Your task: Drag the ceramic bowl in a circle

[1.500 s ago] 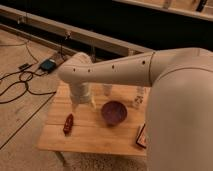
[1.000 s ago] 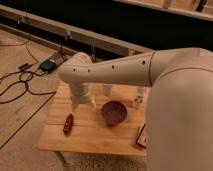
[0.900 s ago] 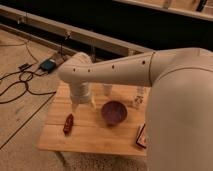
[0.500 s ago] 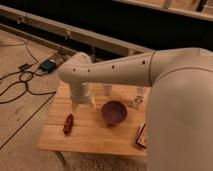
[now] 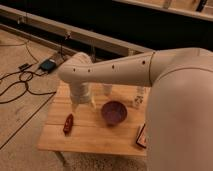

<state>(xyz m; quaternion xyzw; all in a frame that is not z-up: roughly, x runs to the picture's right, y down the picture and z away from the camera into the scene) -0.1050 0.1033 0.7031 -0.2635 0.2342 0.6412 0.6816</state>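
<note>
The ceramic bowl (image 5: 114,112) is dark purple-maroon and stands upright near the middle of the small wooden table (image 5: 95,137). My arm reaches in from the right, bends at the elbow and points down at the table's back left. The gripper (image 5: 76,106) hangs there high above the wood. It is left of the bowl and apart from it, open, with nothing in it.
A small red object (image 5: 68,123) lies at the table's left front. Clear glasses (image 5: 140,97) stand behind the bowl, one (image 5: 107,89) close to my wrist. A red and white item (image 5: 141,136) sits at the right edge. Cables and a blue device (image 5: 48,65) lie on the floor left.
</note>
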